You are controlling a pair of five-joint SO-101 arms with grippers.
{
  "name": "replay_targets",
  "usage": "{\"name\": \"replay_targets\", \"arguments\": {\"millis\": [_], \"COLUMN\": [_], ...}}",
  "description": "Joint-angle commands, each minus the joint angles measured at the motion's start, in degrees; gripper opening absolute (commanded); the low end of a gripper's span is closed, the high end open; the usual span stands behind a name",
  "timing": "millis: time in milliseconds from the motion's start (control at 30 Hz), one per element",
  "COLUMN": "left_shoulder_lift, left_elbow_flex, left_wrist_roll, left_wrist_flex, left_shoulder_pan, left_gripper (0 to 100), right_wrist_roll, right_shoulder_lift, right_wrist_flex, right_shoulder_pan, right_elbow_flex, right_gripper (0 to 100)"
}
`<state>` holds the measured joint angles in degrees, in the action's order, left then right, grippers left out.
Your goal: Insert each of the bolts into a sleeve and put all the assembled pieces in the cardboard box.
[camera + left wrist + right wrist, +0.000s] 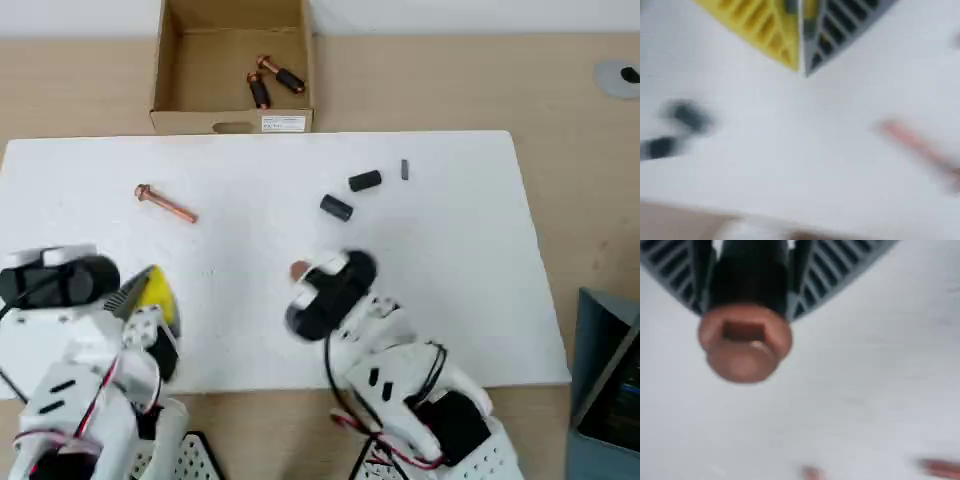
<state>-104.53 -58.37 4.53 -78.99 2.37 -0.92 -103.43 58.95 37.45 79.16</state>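
Inside the box [205, 75] lie two assemblies [281, 74]; right hand [746, 310] clamps bolt [744, 347], left hand [802, 67] closed.

Smooth copper-toned metal bolt [166, 204], matt black sleeve [336, 208] and plain brown cardboard box [200, 122]; matt white sheet [460, 290] covers the wood-look worktop [570, 170].
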Motion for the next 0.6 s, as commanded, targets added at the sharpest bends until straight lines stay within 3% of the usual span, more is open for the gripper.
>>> {"name": "replay_targets", "arguments": {"millis": [0,133,333,567], "left_shoulder_lift": [0.0,0.0,0.0,0.0], "left_elbow_flex": [-8.8,-17.6,-24.4,-33.8], "left_wrist_roll": [-4.8,-6.6,-6.9,-6.9], "left_wrist_flex": [0.8,2.9,6.8,11.6], "left_shoulder_pan": [-10.6,-17.1,-19.6,-19.8], "left_gripper": [0,0,0,0], "right_wrist_roll": [-0.4,0.0,3.2,3.3], "right_shoulder_lift": [-6.9,-6.9,-4.7,15.3], "right_wrist_flex": [-1.7,-1.7,-1.7,-6.7], "right_shoulder_pan": [-7.1,-8.8,-8.9,-9.3], "right_elbow_flex": [-0.7,-1.0,-5.5,-17.3], "right_gripper": [0.9,0.9,0.9,0.9]}}
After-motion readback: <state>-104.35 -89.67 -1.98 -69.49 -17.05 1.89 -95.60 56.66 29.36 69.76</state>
